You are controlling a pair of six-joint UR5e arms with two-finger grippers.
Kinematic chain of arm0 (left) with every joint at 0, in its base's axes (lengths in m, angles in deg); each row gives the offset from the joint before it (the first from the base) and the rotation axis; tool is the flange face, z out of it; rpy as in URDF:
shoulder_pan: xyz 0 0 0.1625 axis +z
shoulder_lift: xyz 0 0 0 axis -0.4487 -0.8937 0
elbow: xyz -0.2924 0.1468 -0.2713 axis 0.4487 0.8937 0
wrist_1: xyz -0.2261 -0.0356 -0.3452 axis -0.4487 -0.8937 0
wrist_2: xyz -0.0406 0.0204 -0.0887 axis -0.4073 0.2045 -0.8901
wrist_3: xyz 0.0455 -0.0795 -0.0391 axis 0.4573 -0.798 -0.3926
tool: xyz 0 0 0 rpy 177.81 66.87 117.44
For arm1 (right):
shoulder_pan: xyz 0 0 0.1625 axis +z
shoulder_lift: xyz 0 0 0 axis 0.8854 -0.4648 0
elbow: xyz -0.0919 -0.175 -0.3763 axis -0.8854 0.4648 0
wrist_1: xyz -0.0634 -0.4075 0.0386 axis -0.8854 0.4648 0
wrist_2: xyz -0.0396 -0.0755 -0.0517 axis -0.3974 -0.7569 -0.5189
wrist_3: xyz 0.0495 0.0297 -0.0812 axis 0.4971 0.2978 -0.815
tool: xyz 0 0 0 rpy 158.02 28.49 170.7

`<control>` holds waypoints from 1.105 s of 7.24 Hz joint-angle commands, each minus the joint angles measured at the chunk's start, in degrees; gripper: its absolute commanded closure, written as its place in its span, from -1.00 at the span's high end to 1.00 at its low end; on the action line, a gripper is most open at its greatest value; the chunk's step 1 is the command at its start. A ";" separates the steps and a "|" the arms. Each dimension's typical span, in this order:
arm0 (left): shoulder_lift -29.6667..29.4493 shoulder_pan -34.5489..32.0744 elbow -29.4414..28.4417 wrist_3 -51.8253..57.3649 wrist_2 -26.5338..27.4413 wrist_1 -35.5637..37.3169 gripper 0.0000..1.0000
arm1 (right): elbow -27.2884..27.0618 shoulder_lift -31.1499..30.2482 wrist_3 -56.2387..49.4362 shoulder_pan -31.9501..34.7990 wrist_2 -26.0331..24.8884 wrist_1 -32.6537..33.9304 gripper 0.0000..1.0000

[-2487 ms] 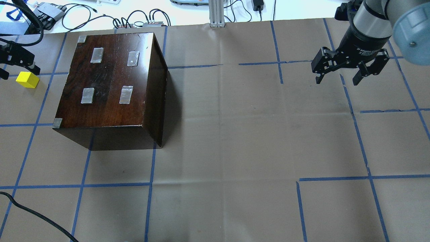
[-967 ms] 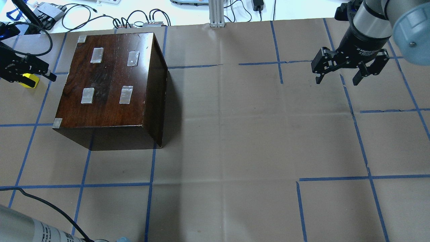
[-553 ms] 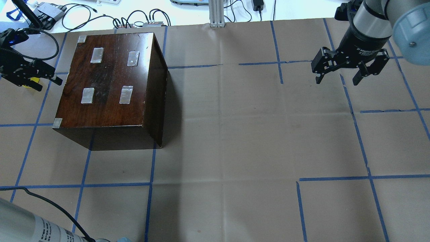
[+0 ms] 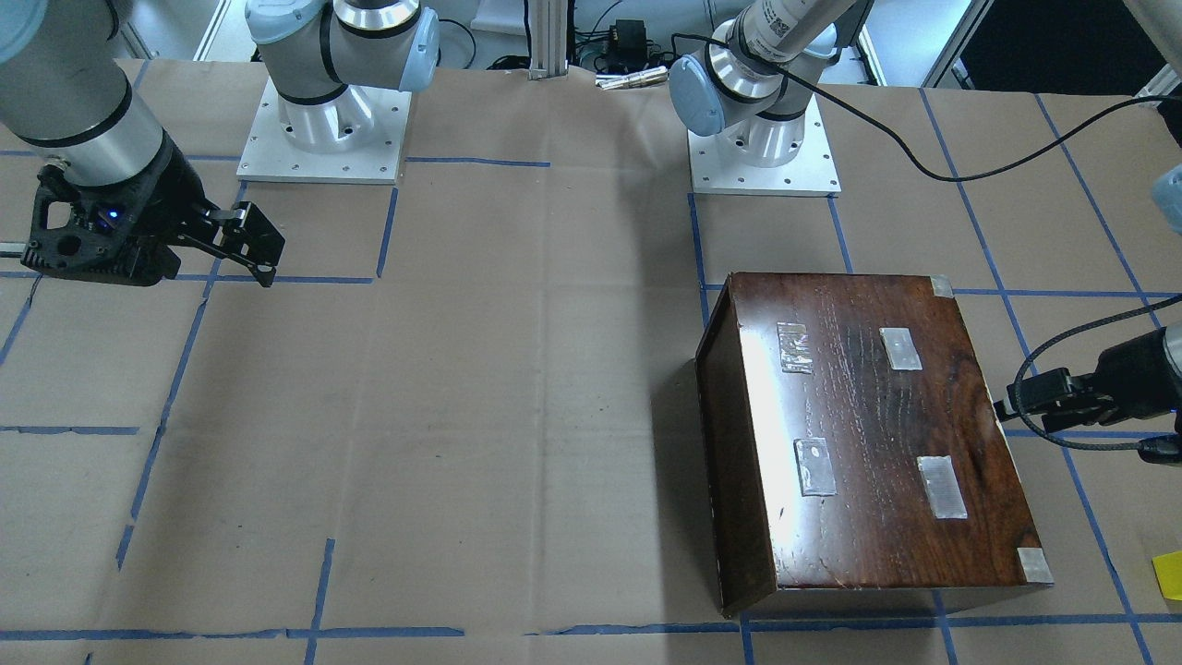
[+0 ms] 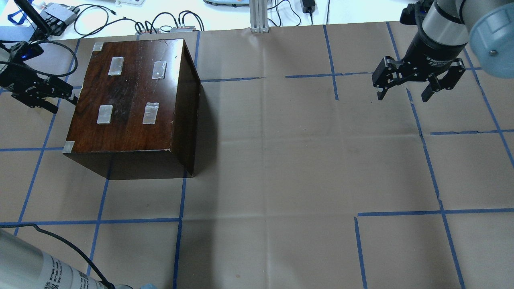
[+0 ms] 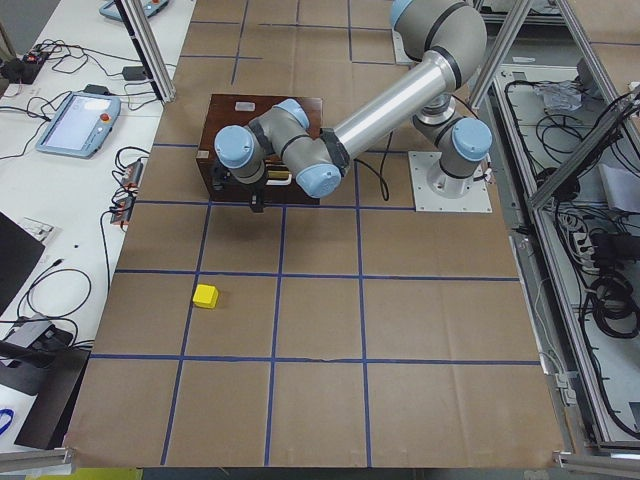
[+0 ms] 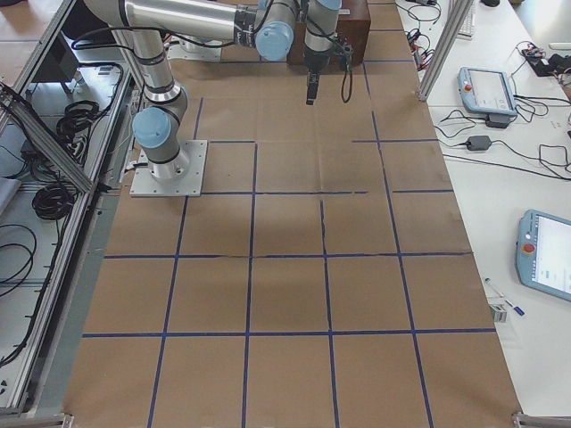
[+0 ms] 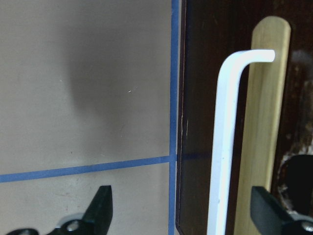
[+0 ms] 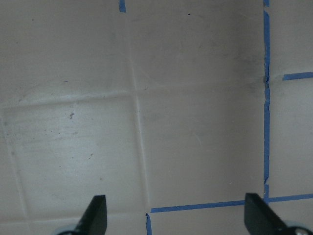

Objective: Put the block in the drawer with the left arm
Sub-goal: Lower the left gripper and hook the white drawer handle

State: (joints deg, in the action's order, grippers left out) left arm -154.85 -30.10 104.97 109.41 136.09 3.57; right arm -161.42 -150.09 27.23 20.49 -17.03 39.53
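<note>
Block: small yellow cube, flat on the table, well apart from the box and from both pincers (only a yellow sliver at the frame edge in the front-facing view; hidden in the overhead view).

Box: dark glossy wood, standing on the robot's left half of the table; grey tape patches on its top.

Drawer: shut into the box, only the dark front showing in the left wrist view, with a pale wooden strip and a white bent handle running along it.

Left arm: stretched out from its base across to the box's drawer side.

Left pincer: spread wide and holding nothing, right up against the drawer face. One fingertip over the brown paper, the other in front of the dark panel, the white handle between them. Contact with the handle: cannot tell.

Right pincer: spread, holding nothing, hanging over bare paper on the far right of the table, well away from the box. Blue tape lines below it in its wrist view.

Table: brown paper with a blue tape grid.
</note>
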 commanded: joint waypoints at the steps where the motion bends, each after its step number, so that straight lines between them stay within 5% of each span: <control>1: -0.91 -0.11 0.01 0.50 0.02 0.05 0.97 | -0.04 0.00 0.00 0.00 0.00 0.02 1.00; 8: -1.80 0.15 0.00 0.59 0.55 4.35 0.97 | -0.04 0.00 0.00 0.00 0.00 0.02 1.00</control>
State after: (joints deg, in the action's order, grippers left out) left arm -156.63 -30.03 104.84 110.09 136.50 6.85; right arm -161.43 -150.09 27.25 20.49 -17.03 39.54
